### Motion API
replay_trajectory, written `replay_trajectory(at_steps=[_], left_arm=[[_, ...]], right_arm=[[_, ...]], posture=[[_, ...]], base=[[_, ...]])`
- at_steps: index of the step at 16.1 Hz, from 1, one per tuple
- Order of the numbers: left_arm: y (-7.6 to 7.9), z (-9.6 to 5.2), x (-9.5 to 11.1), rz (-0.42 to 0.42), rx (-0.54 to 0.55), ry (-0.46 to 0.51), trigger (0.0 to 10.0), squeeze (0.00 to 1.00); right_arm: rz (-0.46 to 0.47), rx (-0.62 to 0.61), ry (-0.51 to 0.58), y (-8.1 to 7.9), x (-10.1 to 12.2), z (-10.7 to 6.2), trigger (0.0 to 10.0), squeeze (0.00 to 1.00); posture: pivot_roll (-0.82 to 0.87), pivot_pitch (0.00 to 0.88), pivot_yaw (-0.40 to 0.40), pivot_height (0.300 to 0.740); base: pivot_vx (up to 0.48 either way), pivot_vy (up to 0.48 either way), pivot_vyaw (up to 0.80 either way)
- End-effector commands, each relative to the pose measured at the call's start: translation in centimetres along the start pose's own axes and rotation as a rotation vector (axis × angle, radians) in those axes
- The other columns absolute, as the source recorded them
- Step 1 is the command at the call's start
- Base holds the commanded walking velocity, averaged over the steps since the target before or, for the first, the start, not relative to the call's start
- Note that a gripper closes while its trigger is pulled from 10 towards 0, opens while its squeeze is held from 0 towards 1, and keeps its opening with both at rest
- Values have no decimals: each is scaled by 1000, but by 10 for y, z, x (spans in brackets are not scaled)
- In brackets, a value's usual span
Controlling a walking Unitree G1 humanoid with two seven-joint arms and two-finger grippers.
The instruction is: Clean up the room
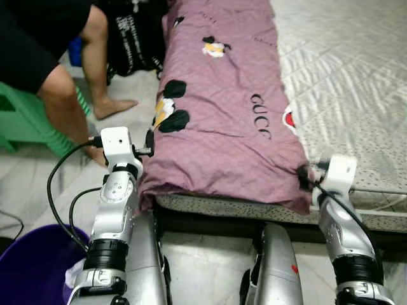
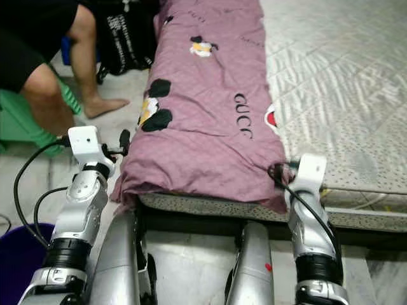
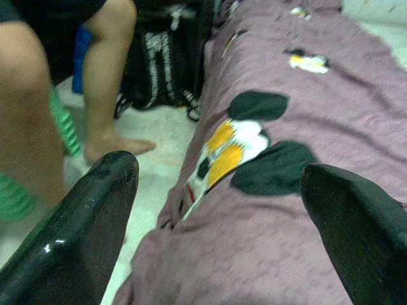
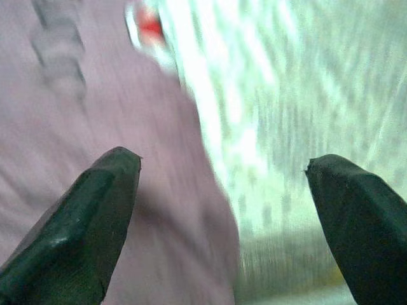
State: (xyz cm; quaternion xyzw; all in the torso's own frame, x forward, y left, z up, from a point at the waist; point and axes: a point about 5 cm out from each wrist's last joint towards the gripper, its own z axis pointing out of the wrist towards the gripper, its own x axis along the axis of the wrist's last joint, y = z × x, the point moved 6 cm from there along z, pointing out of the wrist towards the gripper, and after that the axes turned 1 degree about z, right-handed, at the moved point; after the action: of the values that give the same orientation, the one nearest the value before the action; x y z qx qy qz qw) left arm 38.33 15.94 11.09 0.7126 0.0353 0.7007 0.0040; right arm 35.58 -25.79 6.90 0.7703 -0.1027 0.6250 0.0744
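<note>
A mauve quilt (image 1: 222,114) with cartoon prints and black lettering lies lengthwise along the left side of the bed. My left gripper (image 3: 219,168) is open at the quilt's near left corner, one finger (image 3: 95,216) over the floor side and the other over the fabric. My right gripper (image 4: 222,162) is open at the quilt's near right corner, straddling the line where the quilt (image 4: 95,95) meets the pale mattress (image 4: 286,95). Neither holds anything. In the left eye view the left gripper (image 1: 150,143) and right gripper (image 1: 305,175) both sit at the bed's near edge.
The quilted white mattress (image 1: 356,76) stretches to the right. A person (image 1: 60,95) sits on a green stool (image 1: 25,124) at the left, bare foot on the tiled floor. A black bag (image 1: 137,32) stands beyond the person. A purple basin (image 1: 32,267) is at my lower left.
</note>
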Motion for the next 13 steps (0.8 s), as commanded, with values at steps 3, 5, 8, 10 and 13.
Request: replay_trajectory(at_steps=[3, 5, 8, 10, 13], left_arm=[[4, 2, 1, -10, -14, 15, 10000, 0], [5, 8, 6, -8, -19, 29, 10000, 0], [6, 11, 9, -10, -19, 38, 10000, 0], [6, 12, 8, -10, -20, 41, 10000, 0], [8, 14, 8, -12, -23, 43, 10000, 0]], right_arm=[[11, 150, 290, -54, 68, -10, 10000, 1000], [16, 257, 392, -95, 95, -16, 10000, 0], [58, 282, 400, -110, 98, -14, 10000, 0], [63, 293, 401, -115, 100, -12, 10000, 0], [50, 304, 410, -119, 101, -10, 10000, 0]], posture=[[-7, 6, 26, 546], [-1, 0, 29, 546], [7, 0, 27, 559], [10, 0, 23, 579], [9, 0, 22, 614]], base=[[0, 0, 0], [0, 0, 0], [0, 0, 0], [0, 0, 0], [0, 0, 0]])
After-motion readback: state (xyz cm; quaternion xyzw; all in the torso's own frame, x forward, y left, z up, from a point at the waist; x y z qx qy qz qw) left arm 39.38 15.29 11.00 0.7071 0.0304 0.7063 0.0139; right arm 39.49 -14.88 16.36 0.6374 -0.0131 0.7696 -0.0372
